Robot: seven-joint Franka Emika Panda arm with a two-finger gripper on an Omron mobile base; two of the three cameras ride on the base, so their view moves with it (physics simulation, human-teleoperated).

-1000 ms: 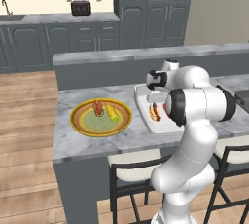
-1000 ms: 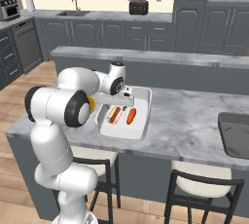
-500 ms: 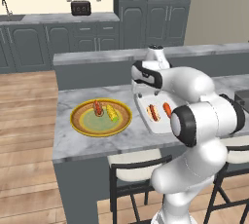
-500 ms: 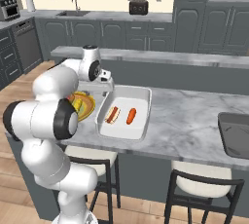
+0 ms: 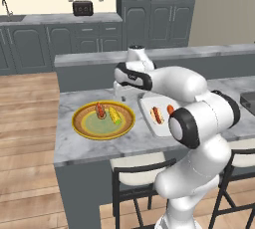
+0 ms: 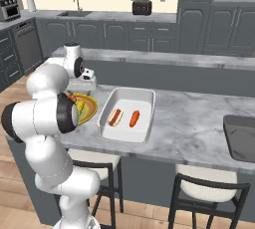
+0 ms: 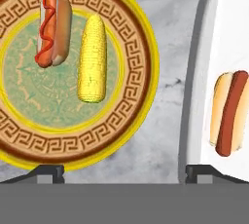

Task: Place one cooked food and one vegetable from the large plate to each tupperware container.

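The large plate point(image 7: 138, 47) with its yellow rim lies on the marble counter and carries a hot dog point(image 7: 53, 26) and a corn cob point(image 7: 92, 57). To its right is the white tupperware container point(image 7: 214, 33), which holds another hot dog point(image 7: 228, 113). From the base, that hot dog point(image 6: 115, 117) has an orange carrot point(image 6: 134, 118) beside it. My gripper point(image 7: 125, 172) hangs open and empty above the gap between the plate's edge and the white container; in the left base view the gripper point(image 5: 119, 92) is just behind the plate point(image 5: 79, 123). The dark grey container point(image 6: 241, 138) sits far right.
A raised grey ledge point(image 5: 164, 56) runs along the back of the counter. Two stools point(image 6: 209, 188) stand in front under the counter edge. Bare marble point(image 6: 189, 123) lies between the white container and the dark one.
The arm has swung left, from over the white container toward the large plate. The jaws have stayed open. The food in the container has not moved.
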